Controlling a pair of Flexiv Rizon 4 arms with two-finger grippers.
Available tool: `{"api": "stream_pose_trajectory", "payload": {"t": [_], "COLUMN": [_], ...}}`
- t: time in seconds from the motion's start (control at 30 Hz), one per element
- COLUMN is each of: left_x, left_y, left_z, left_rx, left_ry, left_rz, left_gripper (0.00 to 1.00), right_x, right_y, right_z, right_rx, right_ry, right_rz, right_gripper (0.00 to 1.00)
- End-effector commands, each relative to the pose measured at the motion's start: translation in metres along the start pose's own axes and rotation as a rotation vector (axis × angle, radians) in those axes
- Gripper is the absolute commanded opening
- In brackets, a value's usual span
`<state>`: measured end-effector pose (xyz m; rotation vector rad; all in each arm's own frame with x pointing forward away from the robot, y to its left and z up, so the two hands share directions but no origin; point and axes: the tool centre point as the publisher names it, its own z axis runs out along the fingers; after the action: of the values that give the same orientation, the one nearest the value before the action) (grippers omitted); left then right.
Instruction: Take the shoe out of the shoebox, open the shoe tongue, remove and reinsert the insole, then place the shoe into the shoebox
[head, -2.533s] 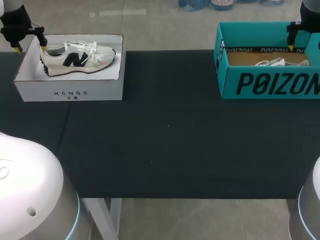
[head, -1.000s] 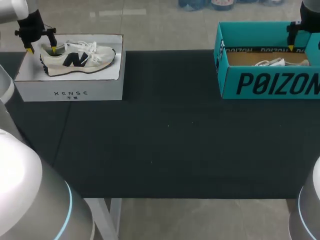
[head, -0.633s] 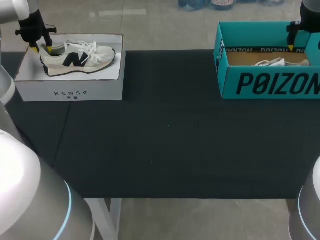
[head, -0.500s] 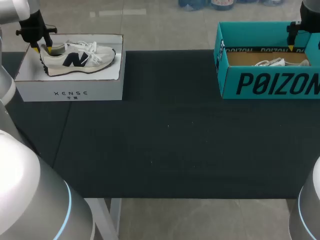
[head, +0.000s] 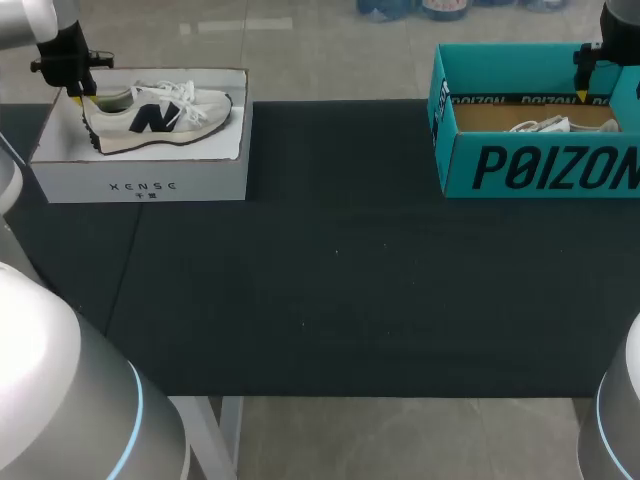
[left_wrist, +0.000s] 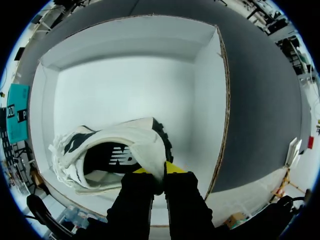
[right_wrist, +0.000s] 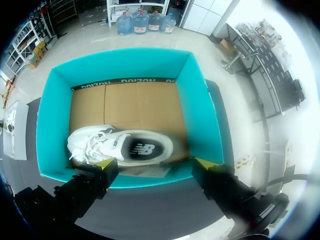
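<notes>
A white sneaker with a dark logo (head: 160, 115) stands on its sole in the white shoebox (head: 140, 178) at the far left. My left gripper (head: 78, 95) stands at its heel. In the left wrist view the two yellow tips of the left gripper (left_wrist: 159, 170) pinch the heel collar of the sneaker (left_wrist: 115, 155) from both sides, over the white box floor (left_wrist: 125, 85). My right gripper (right_wrist: 152, 164) hangs open above the teal shoebox (right_wrist: 55, 125), where a second white sneaker (right_wrist: 125, 145) lies on cardboard, untouched.
The teal shoebox (head: 540, 165) stands at the far right with the right gripper (head: 585, 80) above its back wall. Between the two boxes stretches the black table mat (head: 340, 280). The mat's front edge runs near the bottom of the head view.
My left gripper came down at the sneaker's heel and its fingers closed onto the heel collar; the heel shifted slightly. The right arm has not moved.
</notes>
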<state>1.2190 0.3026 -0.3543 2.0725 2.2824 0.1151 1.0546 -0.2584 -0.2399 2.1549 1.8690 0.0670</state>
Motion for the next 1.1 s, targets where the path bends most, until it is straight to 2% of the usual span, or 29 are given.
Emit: {"api": "stream_pose_trajectory", "payload": {"t": [0.03, 0.27, 0.7, 0.9, 1.1], "left_x": [0.000, 0.002, 0.006, 0.001, -0.016], "left_y": [-0.009, -0.014, -0.031, -0.041, -0.062], "left_z": [-0.007, -0.020, -0.062, -0.094, -0.141], "left_rx": [-0.015, -0.033, -0.093, -0.129, -0.170], "left_ry": [0.002, 0.001, -0.014, -0.020, -0.040], "left_rz": [0.003, 0.021, 0.042, 0.066, 0.101], "left_gripper": [0.00, 0.00, 0.00, 0.00, 0.00], "right_x": [0.000, 0.000, 0.000, 0.000, 0.000], "right_y": [-0.001, -0.001, -0.001, -0.001, -0.001], "right_z": [0.000, 0.000, 0.000, 0.000, 0.000], "right_rx": [-0.003, -0.003, -0.003, -0.003, -0.003], "right_ry": [-0.001, -0.001, -0.001, -0.001, -0.001], "right_rz": [0.001, 0.001, 0.001, 0.001, 0.001], "right_gripper": [1.00, 1.00, 1.00, 1.00, 1.00]}}
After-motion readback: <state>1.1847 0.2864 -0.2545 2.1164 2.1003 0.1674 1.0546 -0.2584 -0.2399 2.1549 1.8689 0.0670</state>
